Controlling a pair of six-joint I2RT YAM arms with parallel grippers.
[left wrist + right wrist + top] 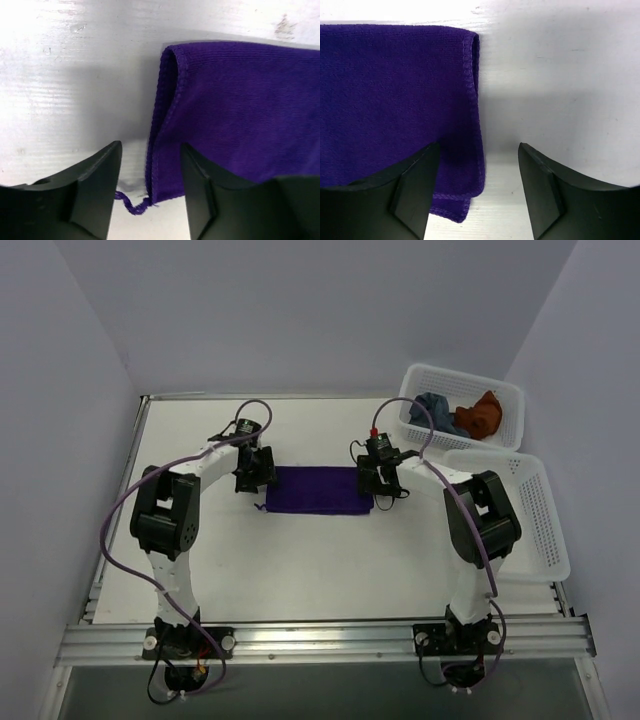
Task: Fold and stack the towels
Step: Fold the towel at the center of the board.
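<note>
The deep purple towel [318, 490] lies folded flat on the white table, between my two grippers. My left gripper [255, 480] is open over its left edge; in the left wrist view the towel's folded edge [165, 125] runs between the fingers [95, 190], with a loose purple thread [131, 204] at the near corner. My right gripper [378, 480] is open over the right edge; the towel's edge [470, 125] lies between its fingers [540, 190]. The slate blue-grey towel [433, 410] and the rust orange-brown towel [480, 416] lie crumpled in a basket at the back right.
A white perforated basket [510, 400] holds the two crumpled towels. A second white basket [545, 530] stands just in front of it at the right edge. White walls enclose the table on three sides.
</note>
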